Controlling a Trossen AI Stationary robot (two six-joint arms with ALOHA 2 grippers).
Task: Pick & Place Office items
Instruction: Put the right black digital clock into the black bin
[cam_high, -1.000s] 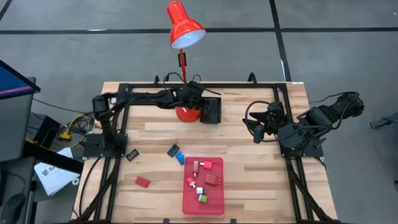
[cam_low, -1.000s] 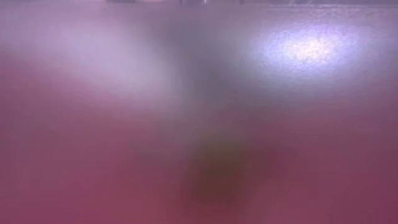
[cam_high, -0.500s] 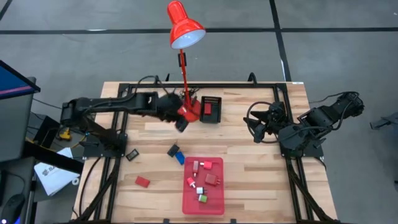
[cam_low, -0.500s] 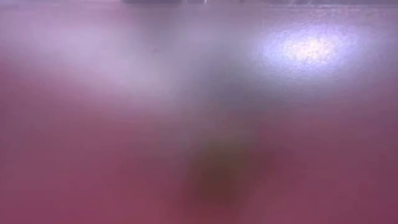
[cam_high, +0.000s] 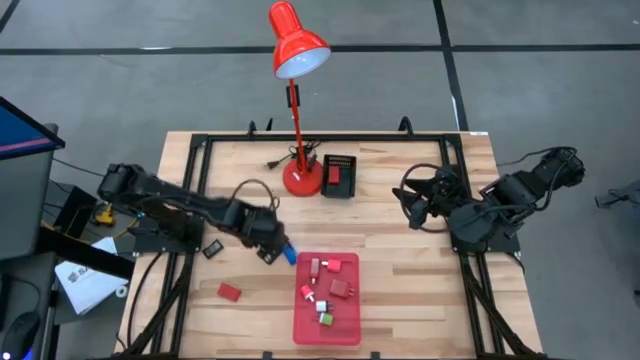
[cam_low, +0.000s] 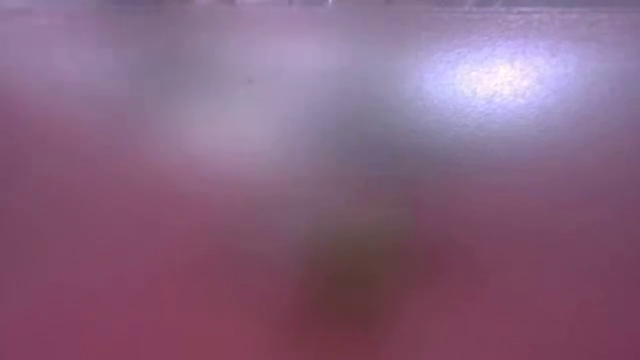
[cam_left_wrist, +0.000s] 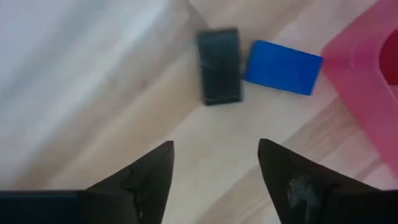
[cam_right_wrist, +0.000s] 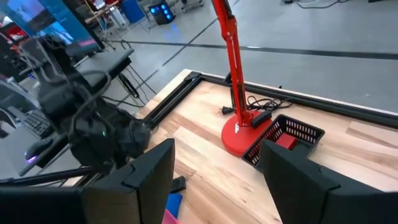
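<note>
Left wrist view: left tool spread, black piece and blue piece just ahead.

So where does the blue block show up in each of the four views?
High view: blue block just left of the red tray, under the left gripper.
Low view: not discernible.
Left wrist: block beside a black piece.
Right wrist: bottom edge.
Shared landmark: the tray.
</note>
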